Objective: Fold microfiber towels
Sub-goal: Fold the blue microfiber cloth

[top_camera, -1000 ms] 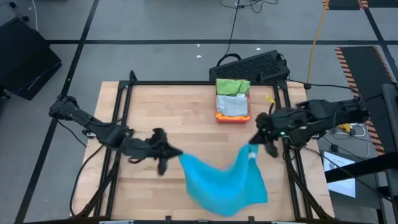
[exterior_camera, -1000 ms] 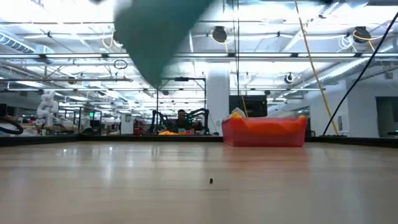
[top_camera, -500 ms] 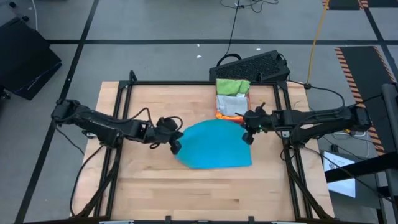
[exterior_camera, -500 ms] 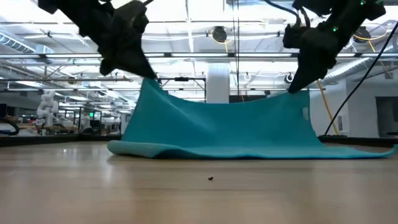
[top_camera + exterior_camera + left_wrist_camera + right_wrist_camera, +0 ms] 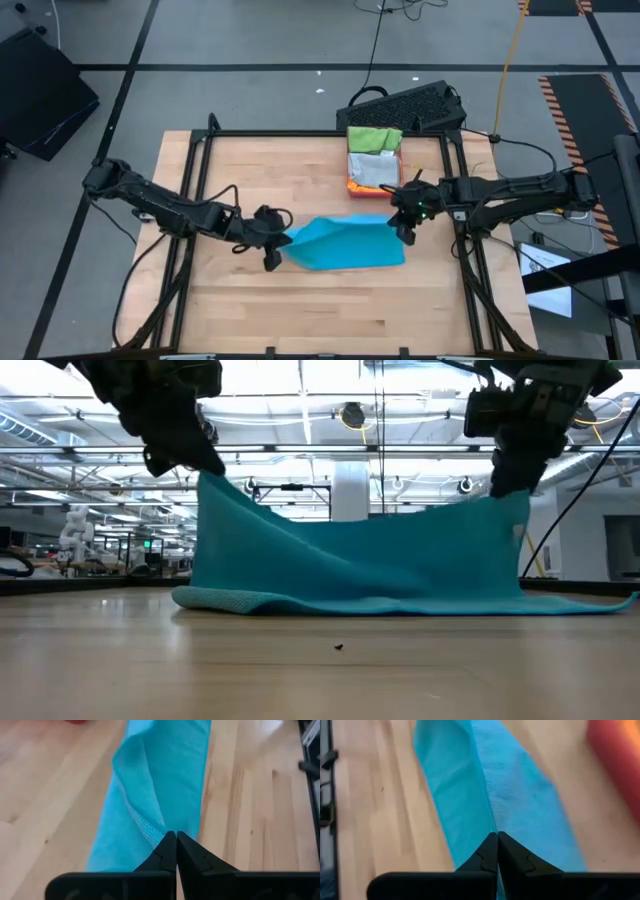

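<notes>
claws both pinch the blue towel [image 5: 345,245]: left claw [image 5: 274,250] and right claw [image 5: 403,226] each clamp a raised corner.

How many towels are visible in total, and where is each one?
3. The blue towel hangs between both grippers above the table. A green towel and a grey towel lie in the red tray; more may be hidden underneath.

Overhead, table-level and two close wrist cameras share the blue towel [image 5: 345,243].

Two matte black jointed arms with thin black cables looped alongside; each end effector [image 5: 176,851] [image 5: 497,851] tapers into pointed black fingers.
</notes>
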